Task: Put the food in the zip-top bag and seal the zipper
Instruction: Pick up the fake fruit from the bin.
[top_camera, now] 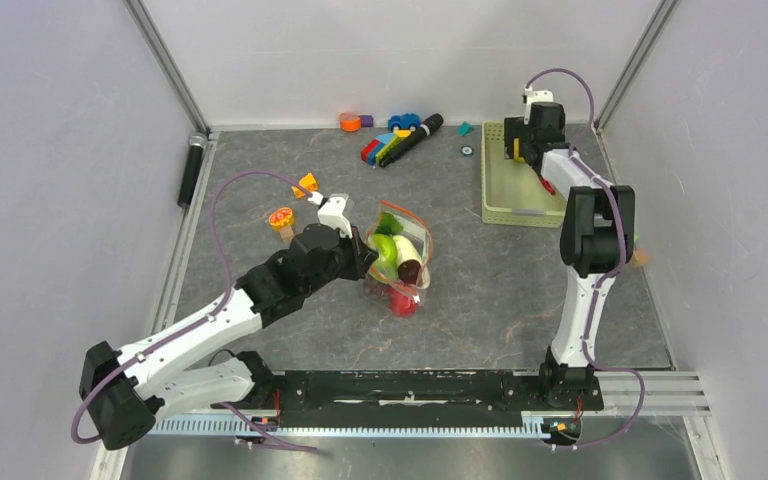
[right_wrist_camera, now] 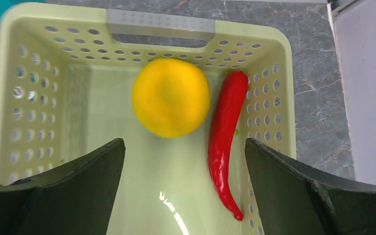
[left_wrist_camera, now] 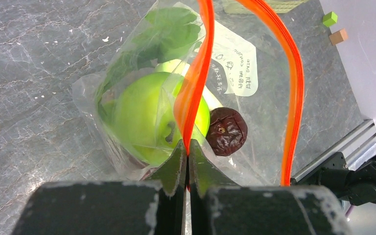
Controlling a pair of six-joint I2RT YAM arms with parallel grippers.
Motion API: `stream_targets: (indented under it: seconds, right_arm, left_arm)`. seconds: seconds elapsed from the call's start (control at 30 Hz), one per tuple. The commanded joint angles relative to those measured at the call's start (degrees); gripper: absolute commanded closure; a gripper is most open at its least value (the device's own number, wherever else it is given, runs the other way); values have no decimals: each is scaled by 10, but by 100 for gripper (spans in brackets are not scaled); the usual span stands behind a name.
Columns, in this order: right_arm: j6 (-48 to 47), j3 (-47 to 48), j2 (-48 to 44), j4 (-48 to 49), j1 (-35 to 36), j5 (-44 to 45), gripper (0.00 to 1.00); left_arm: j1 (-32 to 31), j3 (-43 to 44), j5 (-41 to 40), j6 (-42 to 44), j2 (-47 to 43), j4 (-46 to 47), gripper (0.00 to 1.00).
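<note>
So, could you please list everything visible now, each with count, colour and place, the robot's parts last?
clear crinkly plastic zip-top bag: one, transparent, table centre
red-orange zipper strip: one, along bag's mouth
round green plastic fruit: one, inside bag
wrinkled dark red fruit: one, inside bag
green leafy vegetable: one, inside bag
round red fruit: one, at bag's near end
pale green perforated plastic basket: one, far right
round yellow fruit: one, in basket
long red chili: one, in basket too
coloured toy blocks: several, mixed colours, far edge
orange-slice toy: one, left of bag
left gripper: one, black, shut on zipper strip
right gripper: one, black, open above basket
</note>
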Motion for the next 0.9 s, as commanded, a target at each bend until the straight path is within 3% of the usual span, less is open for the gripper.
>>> stream_targets:
  seconds: [0.0, 0.47, 0.63, 0.77, 0.87]
  right_arm:
    - [17, 42, 36, 33, -9, -37, 2]
    - [20, 117, 135, 44, -9, -14, 5]
    - [30, 108, 124, 45, -9, -17, 22]
    - [56, 50, 74, 85, -9, -23, 43]
    - [60, 3, 22, 103, -9, -39, 52]
  left_arm:
    - [-1, 10, -14, 27, 5, 20, 97]
    - [-1, 13, -7, 28, 18, 21, 97]
    - [-1, 12, -8, 27, 16, 21, 97]
    - [-1, 13, -1, 26, 16, 21, 98]
    - [-1, 11, 1, 23, 12, 22, 98]
